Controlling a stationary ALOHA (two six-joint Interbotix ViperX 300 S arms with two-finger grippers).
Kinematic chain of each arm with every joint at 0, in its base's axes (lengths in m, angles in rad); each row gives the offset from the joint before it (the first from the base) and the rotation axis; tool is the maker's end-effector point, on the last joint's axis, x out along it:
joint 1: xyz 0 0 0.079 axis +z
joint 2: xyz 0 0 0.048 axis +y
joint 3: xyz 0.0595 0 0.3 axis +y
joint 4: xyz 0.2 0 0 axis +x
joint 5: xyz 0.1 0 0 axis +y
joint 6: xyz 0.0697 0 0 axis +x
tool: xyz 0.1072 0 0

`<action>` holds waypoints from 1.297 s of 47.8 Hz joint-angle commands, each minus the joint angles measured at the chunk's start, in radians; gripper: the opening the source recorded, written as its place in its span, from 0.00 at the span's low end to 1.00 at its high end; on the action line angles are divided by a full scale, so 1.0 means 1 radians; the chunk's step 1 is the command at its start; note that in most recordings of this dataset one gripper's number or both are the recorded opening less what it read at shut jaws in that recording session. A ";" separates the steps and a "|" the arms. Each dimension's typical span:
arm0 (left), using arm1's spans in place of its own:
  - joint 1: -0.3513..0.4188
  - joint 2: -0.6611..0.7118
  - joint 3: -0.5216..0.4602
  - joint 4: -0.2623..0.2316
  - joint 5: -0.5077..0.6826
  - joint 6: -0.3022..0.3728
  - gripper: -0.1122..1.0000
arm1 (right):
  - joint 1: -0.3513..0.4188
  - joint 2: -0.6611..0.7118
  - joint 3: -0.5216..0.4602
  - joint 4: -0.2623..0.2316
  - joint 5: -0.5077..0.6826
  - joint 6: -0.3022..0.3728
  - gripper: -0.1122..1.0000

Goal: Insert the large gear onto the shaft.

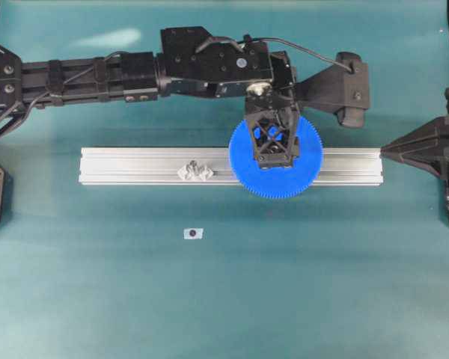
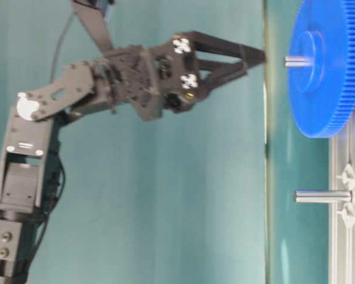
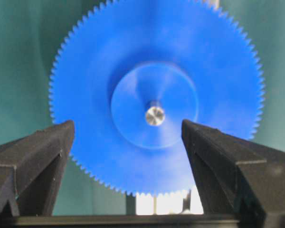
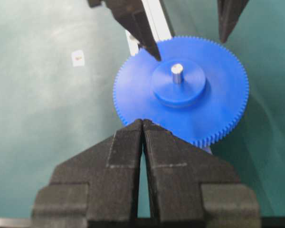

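Big bright-blue toothed plastic gear (image 4: pixel 180 102): seated on thin silvery shaft (image 4: pixel 176 72), right end of aluminium rail (image 1: pixel 135 166). My left pincer (image 3: pixel 128 142): released, above gear. Right pincer (image 4: pixel 142 124): clenched, empty.

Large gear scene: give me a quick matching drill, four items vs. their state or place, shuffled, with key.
1. large gear
2. left gripper
3. right gripper
4. second shaft

A. shut
B. bare, upright on the rail
C. open, holding nothing
D. seated on a shaft, peg tip through its hub

Pairs: 1-D, 2-C, 3-A, 4-B
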 commanded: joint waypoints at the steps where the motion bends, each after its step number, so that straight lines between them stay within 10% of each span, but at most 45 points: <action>1: -0.006 -0.034 -0.032 0.003 0.008 0.002 0.89 | -0.002 0.006 -0.011 0.003 -0.005 0.009 0.18; 62: -0.057 -0.089 -0.034 0.003 0.018 -0.057 0.89 | -0.002 0.006 -0.006 0.003 -0.006 0.011 0.18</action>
